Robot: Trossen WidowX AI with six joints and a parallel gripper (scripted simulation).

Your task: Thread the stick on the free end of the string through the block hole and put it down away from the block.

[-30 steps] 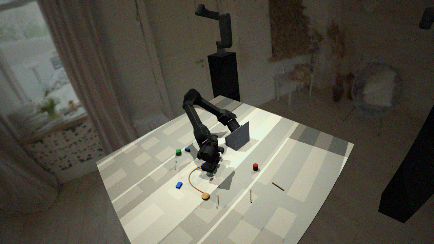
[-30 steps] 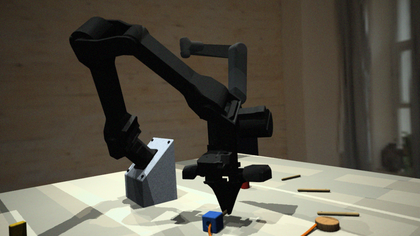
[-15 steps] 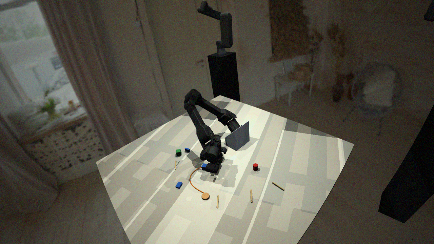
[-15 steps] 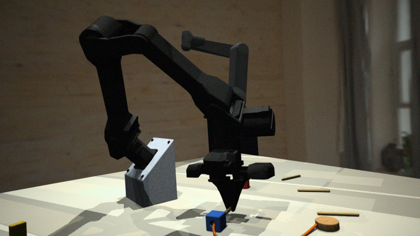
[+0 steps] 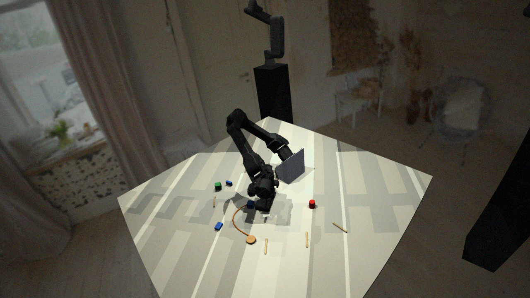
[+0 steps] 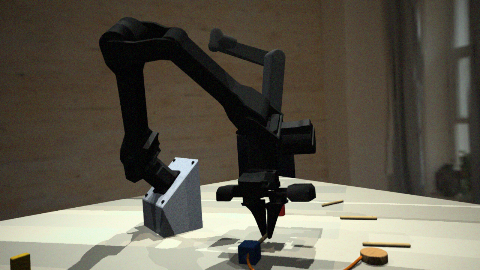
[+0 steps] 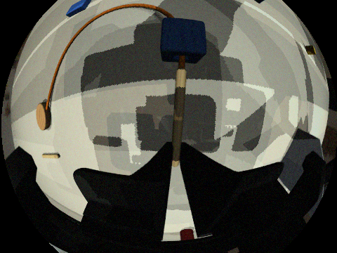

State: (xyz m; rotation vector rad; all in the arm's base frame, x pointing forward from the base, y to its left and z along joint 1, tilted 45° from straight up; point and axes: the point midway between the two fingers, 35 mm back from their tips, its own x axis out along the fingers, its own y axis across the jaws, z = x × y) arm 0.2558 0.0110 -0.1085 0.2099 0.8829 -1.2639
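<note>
The blue block (image 5: 250,204) (image 6: 249,252) (image 7: 182,39) stands on the table. The orange string (image 5: 233,219) (image 7: 64,49) runs from the wooden button (image 5: 250,239) (image 6: 374,256) (image 7: 43,116) in an arc to the block's far side. In the wrist view a short piece of string shows on the near side too, between the block and the stick (image 6: 263,238) (image 7: 180,102). The whole stick is outside the block on the gripper's side. My gripper (image 6: 267,236) (image 7: 175,147) is shut on the stick near its free end, beside the block. In the top view the fingertips are hidden.
Loose sticks (image 5: 265,246) (image 5: 307,239) (image 5: 339,227) (image 5: 214,201) lie around. A red cylinder (image 5: 311,204) (image 7: 187,234), a green cube (image 5: 218,186) and blue pieces (image 5: 218,226) (image 5: 229,183) stand or lie apart. A yellow piece (image 6: 20,261) is at the lower left of the exterior view.
</note>
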